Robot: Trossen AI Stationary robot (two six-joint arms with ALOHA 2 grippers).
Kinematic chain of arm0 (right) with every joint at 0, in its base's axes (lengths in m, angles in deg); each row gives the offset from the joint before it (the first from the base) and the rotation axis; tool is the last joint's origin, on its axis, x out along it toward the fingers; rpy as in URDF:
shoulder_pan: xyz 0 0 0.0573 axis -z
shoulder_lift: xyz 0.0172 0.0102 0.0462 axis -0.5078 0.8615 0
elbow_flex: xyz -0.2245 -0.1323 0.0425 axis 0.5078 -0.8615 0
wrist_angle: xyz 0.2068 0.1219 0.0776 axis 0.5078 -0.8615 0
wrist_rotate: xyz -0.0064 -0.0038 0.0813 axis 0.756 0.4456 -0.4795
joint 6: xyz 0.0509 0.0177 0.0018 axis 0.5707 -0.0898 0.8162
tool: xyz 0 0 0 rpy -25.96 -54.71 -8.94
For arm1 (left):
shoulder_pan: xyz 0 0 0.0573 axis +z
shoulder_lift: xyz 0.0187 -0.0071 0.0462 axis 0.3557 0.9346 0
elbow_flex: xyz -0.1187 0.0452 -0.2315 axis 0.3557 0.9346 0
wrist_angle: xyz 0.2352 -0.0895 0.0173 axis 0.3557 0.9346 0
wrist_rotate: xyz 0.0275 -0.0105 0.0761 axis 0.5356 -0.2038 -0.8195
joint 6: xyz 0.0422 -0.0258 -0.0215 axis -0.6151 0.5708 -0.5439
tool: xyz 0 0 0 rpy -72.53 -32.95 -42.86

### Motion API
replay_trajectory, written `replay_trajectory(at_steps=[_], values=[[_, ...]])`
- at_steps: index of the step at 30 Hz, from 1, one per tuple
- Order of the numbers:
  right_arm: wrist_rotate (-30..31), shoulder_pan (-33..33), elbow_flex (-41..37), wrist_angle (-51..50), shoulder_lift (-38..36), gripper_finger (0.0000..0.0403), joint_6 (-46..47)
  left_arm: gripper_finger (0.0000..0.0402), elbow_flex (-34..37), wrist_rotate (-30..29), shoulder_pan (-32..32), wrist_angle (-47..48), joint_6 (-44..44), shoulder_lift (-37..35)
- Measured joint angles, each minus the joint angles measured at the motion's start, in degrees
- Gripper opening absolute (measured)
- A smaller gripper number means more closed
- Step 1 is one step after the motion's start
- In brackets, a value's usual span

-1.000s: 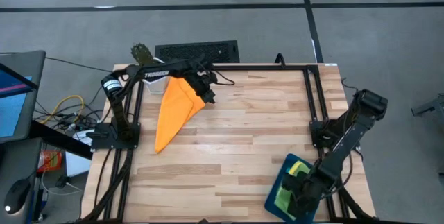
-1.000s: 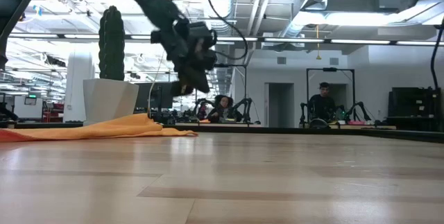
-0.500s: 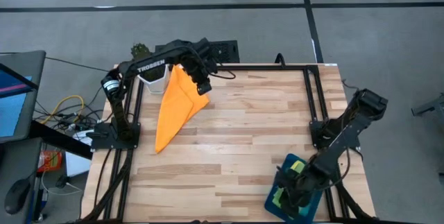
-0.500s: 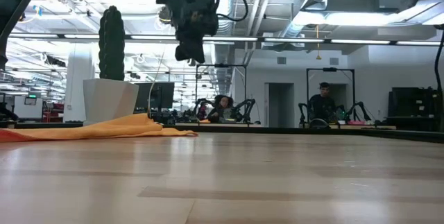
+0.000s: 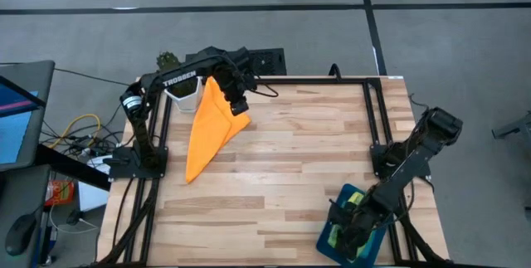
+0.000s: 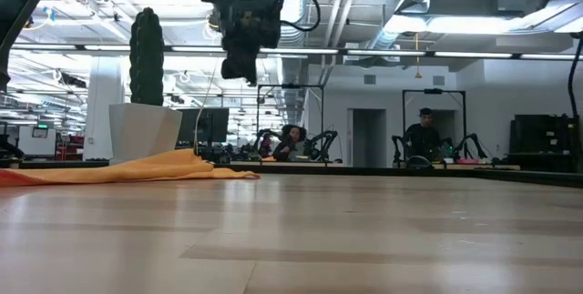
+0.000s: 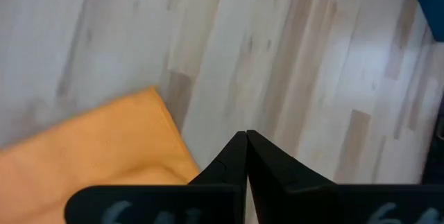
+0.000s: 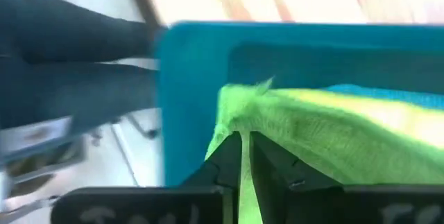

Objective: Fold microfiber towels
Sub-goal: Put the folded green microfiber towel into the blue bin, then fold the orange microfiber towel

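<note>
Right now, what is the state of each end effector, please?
Left end effector: closed, empty, above the orange towel.
Right end effector: closed on the green towel in the teal tray.

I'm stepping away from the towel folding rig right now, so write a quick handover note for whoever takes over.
Left end effector: shut, empty, raised above the far left of the light wooden table, over the soft orange microfiber towel.
Right end effector: down in the stiff dark teal rectangular tray at the near right corner, shut on the soft green microfiber towel.
Left: orange towel lies unfolded in a long tapered shape.
Done: green towel and the light blue cloth under it remain in the tray, folded.
</note>
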Motion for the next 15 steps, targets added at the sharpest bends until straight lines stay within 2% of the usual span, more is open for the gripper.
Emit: replay_trajectory(at_steps=[3,8,12,15], values=[[0.89,1.49,0.01,-3.02,-5.89,0.0054,-0.26,0.0,0.0,-0.87,-0.33,2.84,0.32,-2.17],[6.15,8.51,0.05,-8.84,-15.77,0.0054,-5.08,0.0,0.0,-9.06,-2.6,6.72,1.21,-8.24],[9.51,18.03,0.05,-16.5,-19.6,0.0054,-14.42,0.0,0.13,-11.05,-4.34,8.07,5.66,-13.71],[12.25,28.51,0.05,-19.19,-19.45,0.0054,-25.12,0.0,1.44,-11.25,-6.02,8.1,9.85,-18.8]])
